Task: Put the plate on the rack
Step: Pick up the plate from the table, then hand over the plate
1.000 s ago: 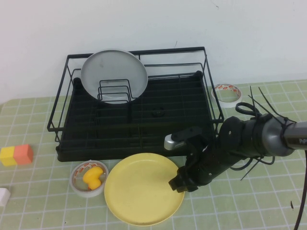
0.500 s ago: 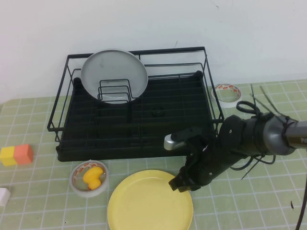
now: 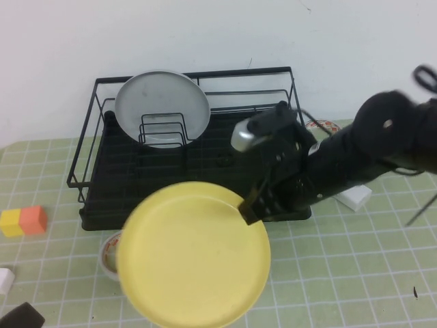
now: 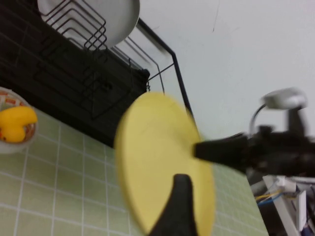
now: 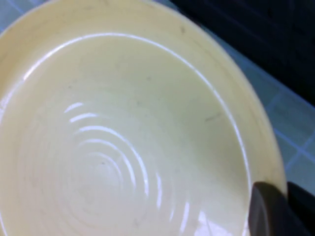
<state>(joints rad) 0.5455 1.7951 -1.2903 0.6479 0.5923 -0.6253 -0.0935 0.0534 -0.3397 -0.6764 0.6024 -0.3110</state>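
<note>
My right gripper is shut on the right rim of the pale-yellow plate and holds it in the air, tilted, in front of the black wire rack. The right wrist view shows the plate's inner face with the gripper clamped on its rim. In the left wrist view the plate hangs edge-on before the rack. A grey-white plate stands in the rack's loops at the back left. My left gripper is held high at the near left corner; a dark part of the arm shows.
A tape roll holding a yellow duck lies before the rack, mostly hidden under the plate in the high view. Yellow and orange blocks lie at the left. A white block and another tape roll lie right of the rack.
The right gripper has lifted the yellow plate off the table, up and back toward the rack. The left arm has come into view at the near left corner.
</note>
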